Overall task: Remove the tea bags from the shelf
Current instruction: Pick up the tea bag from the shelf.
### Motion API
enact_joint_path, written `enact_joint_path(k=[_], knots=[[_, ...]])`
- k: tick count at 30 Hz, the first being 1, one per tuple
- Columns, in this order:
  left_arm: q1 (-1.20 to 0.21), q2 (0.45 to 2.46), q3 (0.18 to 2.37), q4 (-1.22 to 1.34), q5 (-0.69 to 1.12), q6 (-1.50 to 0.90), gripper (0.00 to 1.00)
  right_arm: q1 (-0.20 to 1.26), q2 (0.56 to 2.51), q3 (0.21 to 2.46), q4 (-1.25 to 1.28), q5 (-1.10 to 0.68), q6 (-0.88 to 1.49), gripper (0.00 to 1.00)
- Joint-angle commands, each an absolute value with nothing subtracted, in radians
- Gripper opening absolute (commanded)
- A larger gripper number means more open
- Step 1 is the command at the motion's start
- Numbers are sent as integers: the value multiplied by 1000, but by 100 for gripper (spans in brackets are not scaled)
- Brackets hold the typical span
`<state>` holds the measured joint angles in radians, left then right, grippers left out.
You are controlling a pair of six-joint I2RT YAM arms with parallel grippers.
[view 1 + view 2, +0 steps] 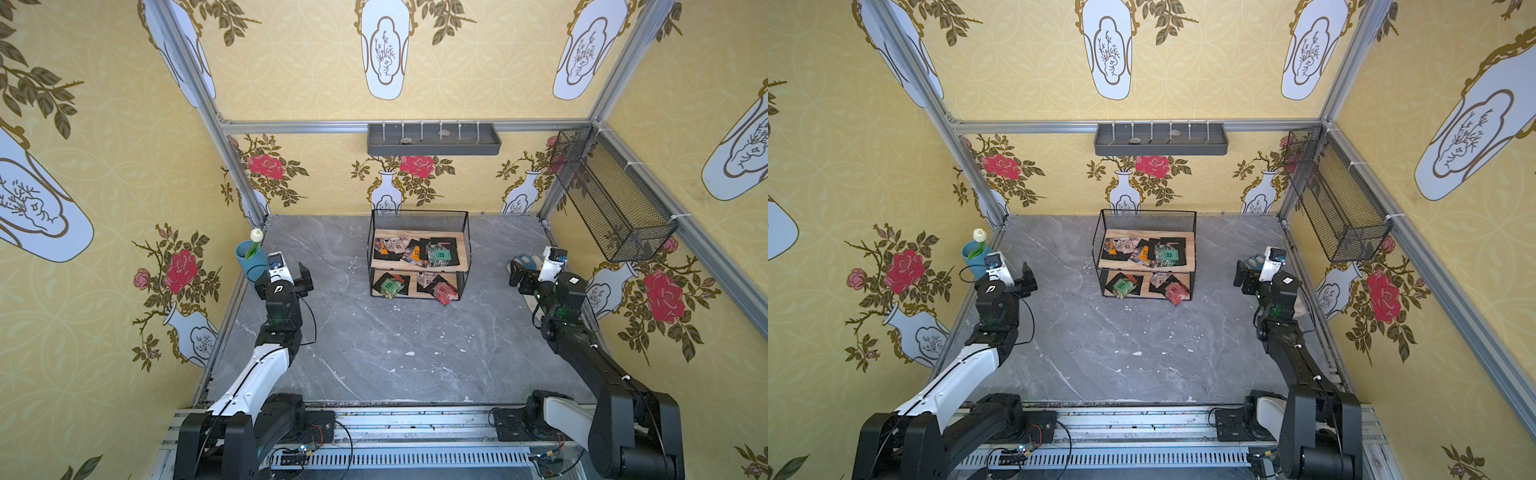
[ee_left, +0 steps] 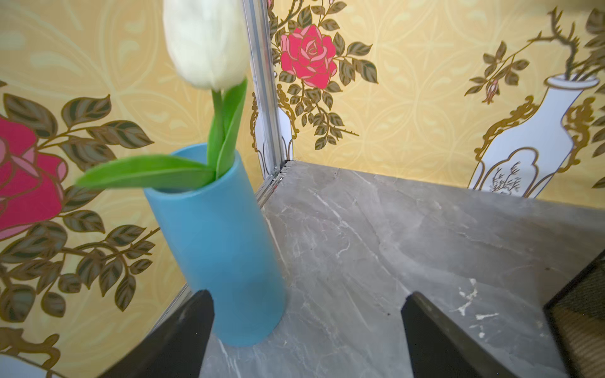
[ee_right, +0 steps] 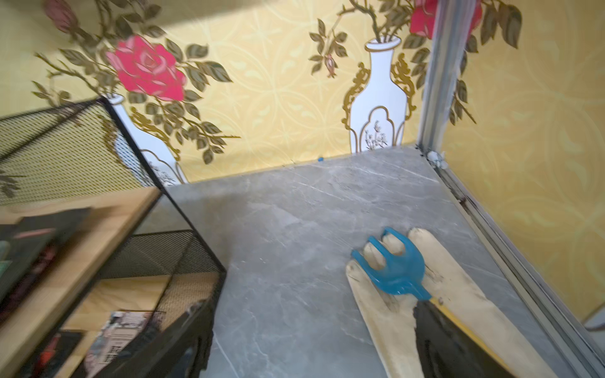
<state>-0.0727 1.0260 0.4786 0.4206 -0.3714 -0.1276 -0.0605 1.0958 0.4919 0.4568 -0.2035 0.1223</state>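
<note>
Tea bags (image 1: 415,251) lie in a loose, overlapping heap on the upper board (image 1: 461,245) of the shelf (image 1: 419,220). More lie on its lower board (image 1: 413,286), where a red-printed sachet (image 1: 444,296) hangs over the front edge, as seen in a top view. The left gripper (image 1: 304,275) hangs well off to the shelf's left, jaws spread wide with nothing between them. The left wrist view shows its fingers (image 2: 190,330) apart over the grey marble tabletop (image 2: 376,235), just beside a blue vase (image 2: 216,248) holding a white tulip (image 2: 206,42). The right gripper (image 1: 517,274) hangs well off to the shelf's right, likewise spread and empty. It is near a beige glove (image 3: 458,294) on which a blue hand rake (image 3: 396,268) rests. A grey tray (image 1: 434,143) is mounted on the back wall above the shelf, and a wire-mesh basket (image 1: 611,195) hangs on the side wall to the shelf's right.
</note>
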Motion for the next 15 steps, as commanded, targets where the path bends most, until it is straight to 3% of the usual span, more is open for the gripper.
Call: enact_joint_path(k=[1, 5, 10, 15], knots=[[-72, 1046, 593, 128, -288, -317, 100, -66, 1056, 565, 305, -269, 303, 97], [-71, 1075, 752, -181, -169, -570, 100, -87, 1000, 613, 209, -334, 562, 98], [-55, 1072, 659, 36, 172, -679, 100, -88, 1023, 705, 208, -559, 589, 97], [-94, 1071, 699, -8, 325, -665, 100, -47, 1089, 850, 72, -702, 566, 98]])
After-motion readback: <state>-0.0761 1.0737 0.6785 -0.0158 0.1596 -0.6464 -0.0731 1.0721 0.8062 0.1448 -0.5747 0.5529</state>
